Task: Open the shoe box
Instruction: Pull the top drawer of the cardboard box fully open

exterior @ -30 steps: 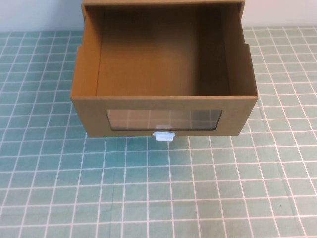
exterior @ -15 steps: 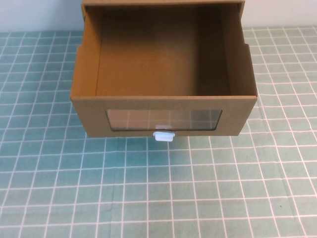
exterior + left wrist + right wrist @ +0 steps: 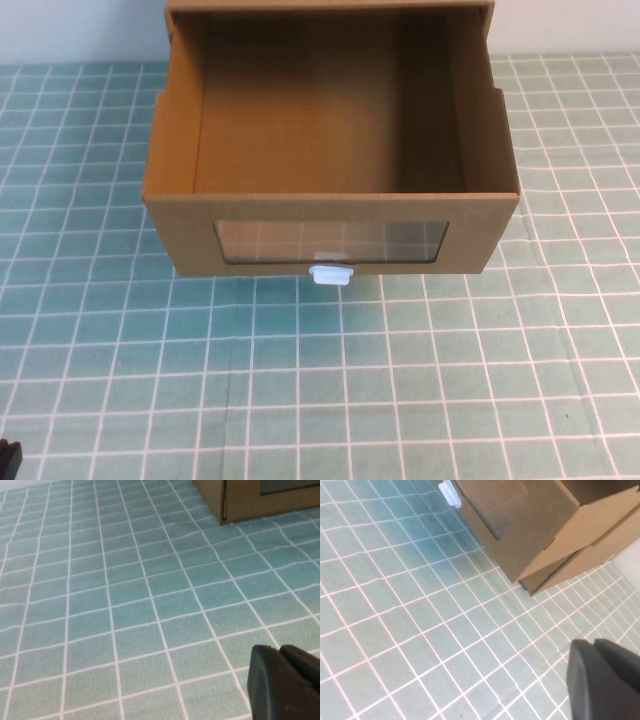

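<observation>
The brown cardboard shoe box (image 3: 330, 215) stands at the far middle of the table, its drawer pulled out toward me and empty inside. Its front panel has a clear window (image 3: 330, 241) and a small white handle (image 3: 331, 274) below it. My left gripper (image 3: 279, 649) is shut with nothing in it, hovering over the mat well short of the box corner (image 3: 240, 500); a dark bit of it shows at the near-left corner (image 3: 6, 458). My right gripper (image 3: 594, 642) is shut and empty, low over the mat, apart from the box (image 3: 530, 525) and its handle (image 3: 449, 492).
A green mat with a white grid (image 3: 320, 380) covers the table. The box's outer sleeve (image 3: 480, 12) sits against the pale back wall. Bare mat lies on both sides of the box and in front of it.
A dark part of my left gripper has come into the near-left corner of the high view. The box has not moved.
</observation>
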Controlling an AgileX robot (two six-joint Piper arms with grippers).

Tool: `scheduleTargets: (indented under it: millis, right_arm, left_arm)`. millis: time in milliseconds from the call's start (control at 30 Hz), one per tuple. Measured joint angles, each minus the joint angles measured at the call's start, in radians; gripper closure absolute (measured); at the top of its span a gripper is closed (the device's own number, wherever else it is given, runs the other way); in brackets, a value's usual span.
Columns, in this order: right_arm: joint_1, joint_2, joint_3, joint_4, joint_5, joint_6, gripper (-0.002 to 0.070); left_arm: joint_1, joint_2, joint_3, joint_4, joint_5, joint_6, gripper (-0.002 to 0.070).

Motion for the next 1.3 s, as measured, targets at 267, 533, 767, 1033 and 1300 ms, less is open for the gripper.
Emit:
scheduleTargets:
  millis: [267, 533, 767, 1033, 1300]
  right_arm:
    - [0.0, 0.0, 0.0, 0.0, 0.0, 0.0, 0.0689]
    - [-0.033, -0.016, 0.002, 0.009, -0.014, 0.0, 0.0689]
    - [-0.402, -0.119, 0.002, 0.148, -0.069, 0.023, 0.0689]
    - [-0.831, -0.147, 0.002, 0.529, -0.209, 0.054, 0.0689]
    - [-0.913, -0.146, 0.043, 0.657, -0.32, 0.057, 0.0689]
  left_arm:
    - [0.0, -0.002, 0.0, 0.0, 0.003, 0.0, 0.0679]
    - [0.0, -0.002, 0.0, 0.004, 0.003, 0.0, 0.0679]
    - [0.0, -0.003, 0.0, 0.004, 0.003, 0.0, 0.0679]
    - [0.0, -0.003, 0.0, 0.004, 0.003, 0.0, 0.0679]
    - [0.0, -0.003, 0.0, 0.004, 0.003, 0.0, 0.0679]
